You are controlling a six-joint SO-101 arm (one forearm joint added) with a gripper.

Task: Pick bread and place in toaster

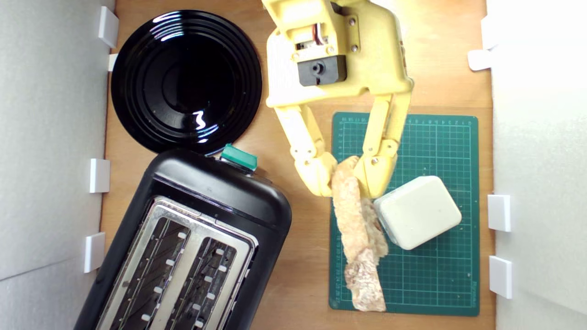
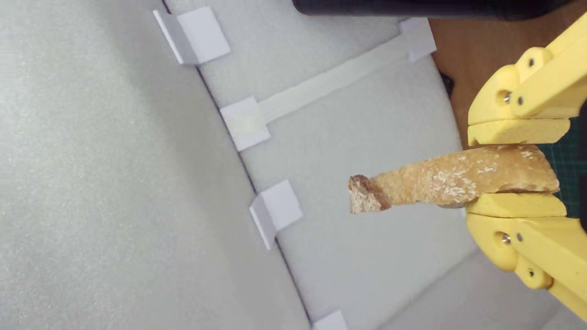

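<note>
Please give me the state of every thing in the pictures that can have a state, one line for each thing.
pincer: shut on the bread, gripping one end.
bread: held by the pincer, seen edge-on over the green mat.
toaster: both slots empty, green lever knob visible at its end.
black plate: empty.
cream block: resting on the green mat, beside the bread.

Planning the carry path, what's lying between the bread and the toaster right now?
Nothing. In the exterior view, only bare wooden table separates the bread, held in the pincer, from the toaster.
</note>
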